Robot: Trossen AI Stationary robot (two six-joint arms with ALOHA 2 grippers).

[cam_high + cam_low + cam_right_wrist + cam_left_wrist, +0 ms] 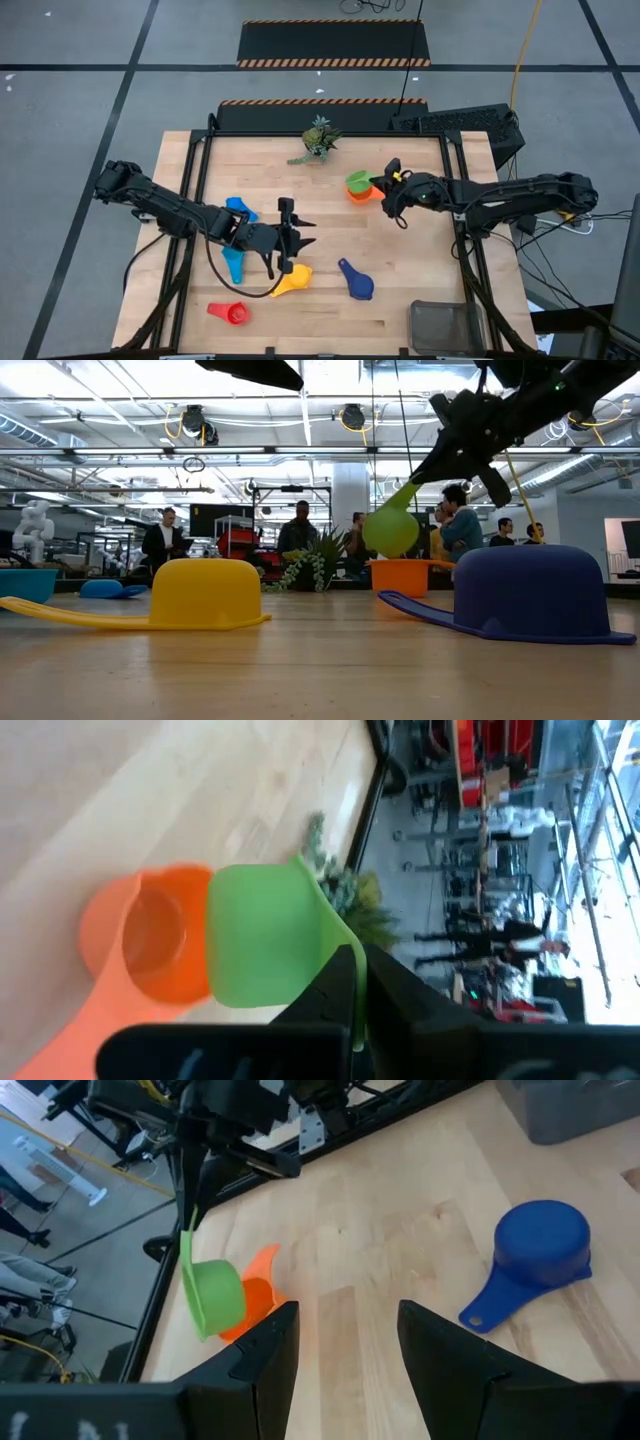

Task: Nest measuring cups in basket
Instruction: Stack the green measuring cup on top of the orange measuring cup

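Note:
My right gripper (386,181) is shut on a green measuring cup (358,181), which hangs just over an orange cup (361,194) standing on the table at the far right. Farther left, my left gripper (305,236) hovers open with nothing between its fingers. Below and around it lie a yellow cup (292,281), a dark blue cup (356,281), a red cup (230,313) and two light blue cups (240,208) (233,263). The dark plastic basket (445,326) stands at the near right corner. My right gripper pinches the free end of the green cup's handle (352,982) between its two fingers. It comes from the table's right, slanting a little downward. The cup is off the table; its bowl (390,531) hangs tilted below the fingers, right above the orange cup (404,575).
A small green plant sprig (318,141) lies at the far edge, behind the orange cup. Bare wood lies between the dark blue cup and the basket. In the low view, people stand in the room beyond the table.

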